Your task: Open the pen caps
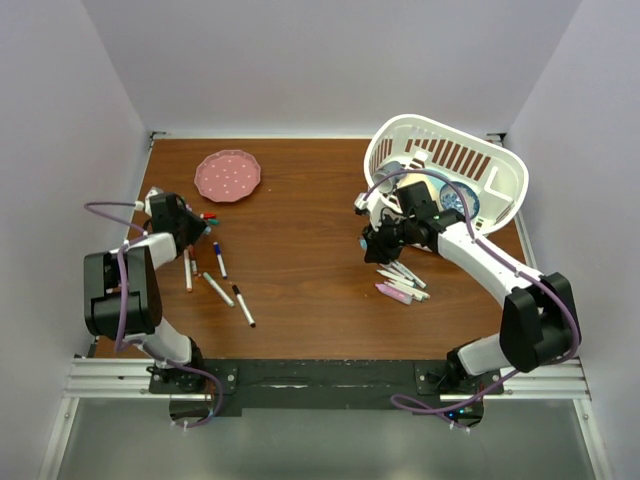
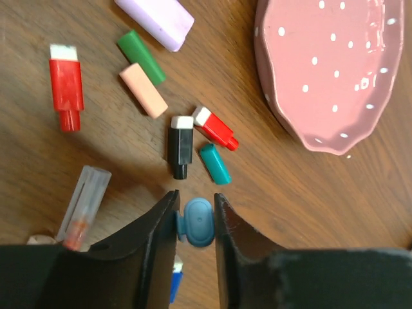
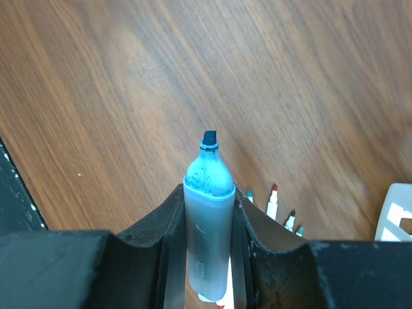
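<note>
My left gripper (image 2: 196,197) is shut on a small blue pen cap (image 2: 198,222), held just above the wood near the left edge of the table (image 1: 300,240). Loose pen caps lie in front of it: black (image 2: 181,145), two red (image 2: 215,127) (image 2: 66,87), teal (image 2: 214,163), green (image 2: 141,56), peach (image 2: 143,90) and lilac (image 2: 154,19). My right gripper (image 3: 208,190) is shut on a pale blue highlighter (image 3: 208,212) with no cap on it and its dark tip bare. In the top view the right gripper (image 1: 372,240) hovers just left of the basket.
A pink dotted plate (image 2: 335,77) sits right of the caps. Capped slim pens (image 1: 218,290) lie near the left arm, and more pens (image 1: 400,282) below the right gripper. A white basket (image 1: 445,160) lies tipped at the back right. A clear cap (image 2: 84,206) lies by my left finger.
</note>
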`<action>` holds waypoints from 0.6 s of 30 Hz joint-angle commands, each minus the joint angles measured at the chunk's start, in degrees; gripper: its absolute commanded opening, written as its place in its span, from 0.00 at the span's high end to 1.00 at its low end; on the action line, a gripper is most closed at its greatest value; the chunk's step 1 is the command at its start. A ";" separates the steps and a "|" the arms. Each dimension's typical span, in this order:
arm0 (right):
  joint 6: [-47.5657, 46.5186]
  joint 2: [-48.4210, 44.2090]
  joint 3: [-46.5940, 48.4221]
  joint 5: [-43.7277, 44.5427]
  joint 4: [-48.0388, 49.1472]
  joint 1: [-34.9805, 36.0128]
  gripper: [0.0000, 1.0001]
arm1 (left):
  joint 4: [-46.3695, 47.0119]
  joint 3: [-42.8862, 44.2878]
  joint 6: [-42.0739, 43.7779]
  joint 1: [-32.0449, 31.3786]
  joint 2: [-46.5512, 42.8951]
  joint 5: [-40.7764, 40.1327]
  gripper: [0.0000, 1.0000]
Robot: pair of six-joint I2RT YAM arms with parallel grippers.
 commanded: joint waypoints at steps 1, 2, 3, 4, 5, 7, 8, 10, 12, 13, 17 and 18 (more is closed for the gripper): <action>-1.53 0.36 0.43 1.74 -1.14 -0.37 1.00 | -1.50 4.01 2.61 1.16 0.78 -1.47 0.61; -1.62 0.44 0.34 1.91 -1.32 -0.37 1.00 | -1.60 3.93 2.70 1.17 0.52 -1.56 0.59; -1.79 0.45 0.34 2.00 -1.40 -0.46 1.00 | -1.60 3.84 2.79 1.60 -0.87 -1.73 0.57; -1.88 0.36 0.34 2.18 -1.40 -0.54 1.00 | -1.60 3.58 2.97 1.69 -1.85 -2.25 0.52; -2.05 0.36 0.17 2.70 -1.67 -0.46 1.00 | -1.68 3.75 3.23 1.78 -2.73 -2.26 0.48; -2.32 0.27 -0.10 3.23 -1.76 -0.55 1.00 | -2.47 4.45 4.54 1.87 -5.89 -1.82 0.43; -2.76 0.18 -0.36 4.10 -1.84 -0.55 1.00 | -2.65 4.54 4.99 1.87 -7.12 -1.39 0.42; -3.28 0.36 -0.71 5.51 -2.28 -0.54 0.99 | -2.39 4.46 6.30 1.96 -11.51 1.59 0.41; -4.25 0.27 -1.41 8.67 -2.63 -0.46 0.96 | -1.78 3.76 7.18 1.87 -16.85 4.58 0.41; -4.60 0.18 -1.77 9.64 -2.72 -0.54 0.96 | -0.90 2.01 8.67 1.87 -18.97 8.60 0.40; -6.10 -0.17 -3.43 14.47 -3.95 -0.46 0.94 | 4.11 -5.11 11.66 1.78 -31.54 16.71 0.31; -6.27 -0.08 -3.79 17.18 -3.87 -0.46 0.94 | 4.20 -6.00 12.28 1.87 -36.17 17.59 0.27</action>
